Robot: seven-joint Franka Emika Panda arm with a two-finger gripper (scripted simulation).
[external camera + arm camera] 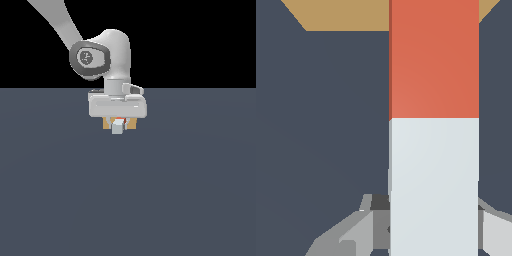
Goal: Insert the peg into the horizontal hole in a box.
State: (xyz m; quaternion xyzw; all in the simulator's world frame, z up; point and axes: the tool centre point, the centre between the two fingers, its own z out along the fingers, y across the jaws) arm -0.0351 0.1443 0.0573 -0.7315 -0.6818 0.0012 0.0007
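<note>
The insertion step was in hand. In the wrist view the box [346, 15] showed as a tan edge, and the peg [434, 60], red-orange in front and pale grey behind, ran toward it; the hole was hidden, so entry could not be confirmed. The next move appeared to call for a straight push along the peg's axis, held level. In the exterior view the arm reached down from the view's left, wrist vertical, the gripper [118, 125] clamped on the peg directly before the box [106, 123].
</note>
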